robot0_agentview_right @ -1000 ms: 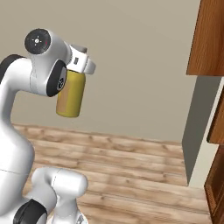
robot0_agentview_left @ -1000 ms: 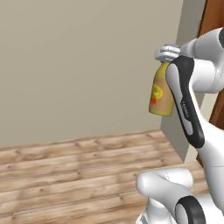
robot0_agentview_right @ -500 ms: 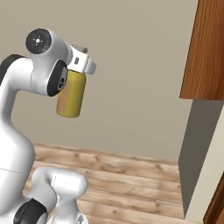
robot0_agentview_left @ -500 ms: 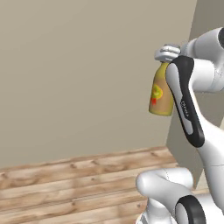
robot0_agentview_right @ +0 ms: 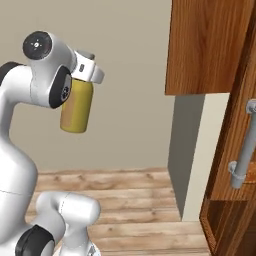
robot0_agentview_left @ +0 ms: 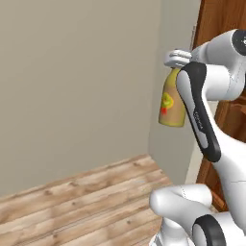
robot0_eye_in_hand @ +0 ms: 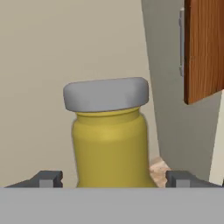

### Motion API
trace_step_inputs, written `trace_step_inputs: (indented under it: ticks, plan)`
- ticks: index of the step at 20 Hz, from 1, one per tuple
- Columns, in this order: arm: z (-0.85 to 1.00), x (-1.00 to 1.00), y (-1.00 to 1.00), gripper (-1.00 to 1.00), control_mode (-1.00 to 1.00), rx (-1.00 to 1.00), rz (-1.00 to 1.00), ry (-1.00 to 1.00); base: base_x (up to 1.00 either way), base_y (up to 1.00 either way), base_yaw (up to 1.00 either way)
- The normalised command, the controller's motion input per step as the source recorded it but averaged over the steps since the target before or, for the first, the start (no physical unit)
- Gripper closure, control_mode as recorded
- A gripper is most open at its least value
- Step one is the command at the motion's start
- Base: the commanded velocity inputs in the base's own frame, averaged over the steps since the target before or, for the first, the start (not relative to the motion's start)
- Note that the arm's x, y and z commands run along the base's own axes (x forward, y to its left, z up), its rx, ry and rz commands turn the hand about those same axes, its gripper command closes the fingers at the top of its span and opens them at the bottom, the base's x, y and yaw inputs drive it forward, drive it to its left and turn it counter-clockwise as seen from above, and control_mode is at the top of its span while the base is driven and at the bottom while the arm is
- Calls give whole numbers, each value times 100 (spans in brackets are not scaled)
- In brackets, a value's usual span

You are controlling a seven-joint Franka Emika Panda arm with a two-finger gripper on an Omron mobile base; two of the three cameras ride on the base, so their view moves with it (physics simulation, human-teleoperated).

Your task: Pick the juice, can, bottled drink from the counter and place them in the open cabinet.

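Observation:
My gripper [robot0_agentview_left: 174, 71] is shut on the juice [robot0_agentview_left: 171, 103], a tall yellow bottle with a grey cap and an orange-red label. It hangs upright high above the floor, held near its neck. From the other side the gripper [robot0_agentview_right: 83, 80] and the juice [robot0_agentview_right: 76, 107] stand left of the open cabinet [robot0_agentview_right: 215, 47], well apart from it. In the hand view the juice [robot0_eye_in_hand: 109, 148] rises between the two fingertips [robot0_eye_in_hand: 48, 178]. The reddish-brown cabinet [robot0_agentview_left: 218, 24] is just behind the arm. The can, the bottled drink and the counter are out of view.
A beige wall [robot0_agentview_left: 72, 72] stands ahead over a wooden plank floor [robot0_agentview_left: 81, 197]. A grey wall corner [robot0_agentview_right: 187, 150] sits beside the cabinet. A lower cabinet door with a thick grey bar handle [robot0_agentview_right: 244, 150] juts out at the right. A brown door edge [robot0_eye_in_hand: 203, 48] hangs at the upper right.
The whole picture has shifted as the base moved: the wall corner and the cabinet have come further into view from the right. The juice stays held in the gripper.

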Motion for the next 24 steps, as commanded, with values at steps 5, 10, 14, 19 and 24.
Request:
trace_step_inputs:
  ticks: [5,10,14,19,24]
  plan:
    - [0,0,0,100,100,0,0,0,-47,-1,-60]
    - [0,0,0,100,100,0,0,0,-23,-3,-66]
    - [0,0,0,100,100,0,0,0,6,11,-59]
    - [0,0,0,100,100,0,0,0,62,49,-44]
    - [0,0,0,100,100,0,0,0,77,49,-40]
